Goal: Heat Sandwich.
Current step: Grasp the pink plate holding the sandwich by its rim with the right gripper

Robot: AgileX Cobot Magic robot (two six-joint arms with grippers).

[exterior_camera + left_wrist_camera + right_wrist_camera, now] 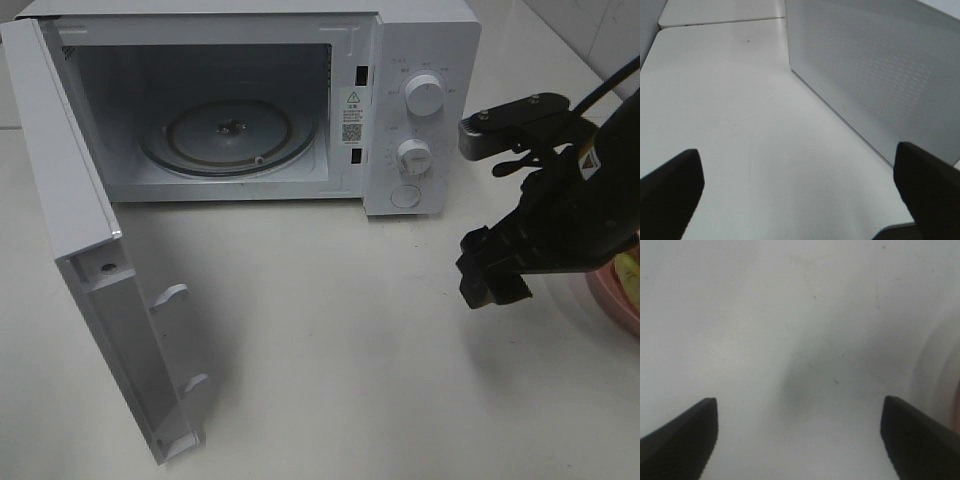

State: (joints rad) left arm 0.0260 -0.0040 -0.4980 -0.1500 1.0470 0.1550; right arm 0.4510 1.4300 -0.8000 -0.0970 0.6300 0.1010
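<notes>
Microwave (pixel 425 45) is sitting at the back of the desk (pixel 350 350) with its door (pixel 70 200) swung wide open to the left, and the glass turntable (pixel 230 135) inside is bare. The right pincer (pixel 800 410) hangs over the desk in front of the knobs with its fingers spread wide, nothing between them. The sandwich (pixel 630 268) is way off at the right edge on a pink plate (pixel 608 298) behind that arm, so only a yellow-green sliver shows. The left pincer (pixel 797 150) is spread wide too, low over the desk beside the microwave's perforated side panel.
</notes>
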